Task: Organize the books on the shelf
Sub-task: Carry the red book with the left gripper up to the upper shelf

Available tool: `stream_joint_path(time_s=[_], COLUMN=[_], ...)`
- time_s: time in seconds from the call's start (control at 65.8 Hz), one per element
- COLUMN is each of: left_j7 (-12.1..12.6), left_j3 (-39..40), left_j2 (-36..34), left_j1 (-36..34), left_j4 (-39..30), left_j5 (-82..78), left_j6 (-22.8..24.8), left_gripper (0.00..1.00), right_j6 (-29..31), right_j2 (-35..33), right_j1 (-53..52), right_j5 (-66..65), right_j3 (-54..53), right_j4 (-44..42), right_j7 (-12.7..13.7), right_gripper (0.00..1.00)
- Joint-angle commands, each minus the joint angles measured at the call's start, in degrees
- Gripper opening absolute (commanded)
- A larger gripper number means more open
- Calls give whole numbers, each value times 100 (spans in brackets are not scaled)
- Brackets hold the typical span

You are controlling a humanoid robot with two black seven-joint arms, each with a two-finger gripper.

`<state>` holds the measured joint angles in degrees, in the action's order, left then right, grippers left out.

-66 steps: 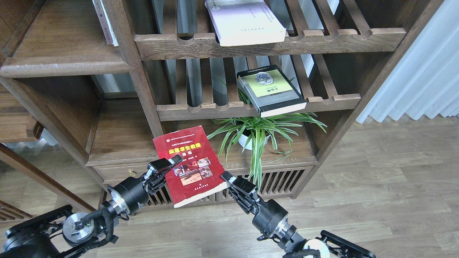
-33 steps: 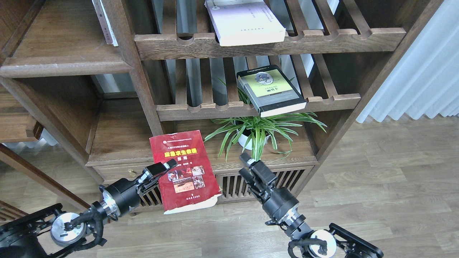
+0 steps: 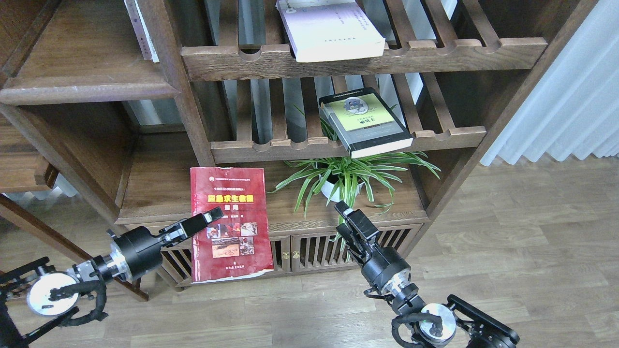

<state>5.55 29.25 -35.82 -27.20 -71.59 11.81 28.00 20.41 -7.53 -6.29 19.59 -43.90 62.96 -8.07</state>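
My left gripper (image 3: 207, 218) is shut on the left edge of the red book (image 3: 232, 193) with the gold title and photo collage. It holds the book cover-up in front of the bookcase's lower left bay. My right gripper (image 3: 349, 218) is open and empty, in front of the plant and apart from the red book. The black book (image 3: 365, 121) with the yellow-green panel lies on the middle slatted rack. The thick white-lilac book (image 3: 331, 31) lies on the top slatted rack. The solid dark-brown shelf (image 3: 87, 89) with the rounded front edge is at the upper left.
A potted spider plant (image 3: 348, 176) stands on the lower board under the racks. A thin white book (image 3: 141, 34) leans at the shelf's right end. A slatted cabinet door (image 3: 319, 246) is below. A white curtain (image 3: 570, 111) hangs at the right over the wooden floor.
My left gripper has carried the red book to the left and turned it square to the view. My right gripper has let go of the book's corner and moved off to the right.
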Motion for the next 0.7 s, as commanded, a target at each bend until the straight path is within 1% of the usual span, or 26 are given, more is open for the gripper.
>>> stream_joint_path(time_s=[0.0, 0.03, 0.228, 0.41, 0.577, 0.684], left_j7=[306, 368, 473, 474, 474, 474], left_j3=[186, 213, 274, 274, 274, 283], left_j2=[-267, -346, -865, -1128, -1234, -1453], left_j1=[-127, -197, -724, -1340, -1410, -1410], left_j4=[-162, -197, -399, -505, -540, -557], left_j5=[-82, -82, -100, -91, -91, -91], left_j6=[0, 0, 0, 0, 0, 0], left_gripper=[0, 0, 0, 0, 0, 0], right_j6=[-2, -2, -2, -2, -2, 7], right_j2=[-29, -29, -38, -20, -3, 6], right_j1=[-48, -57, -136, -127, -136, -154], right_j5=[-113, -122, -201, -236, -236, -236], right_j3=[4, 4, 4, 4, 4, 4], right_j4=[-11, -11, -11, -11, -82, -125], right_j7=[-2, -2, -2, -2, -2, -2], right_gripper=[91, 91, 91, 91, 91, 91])
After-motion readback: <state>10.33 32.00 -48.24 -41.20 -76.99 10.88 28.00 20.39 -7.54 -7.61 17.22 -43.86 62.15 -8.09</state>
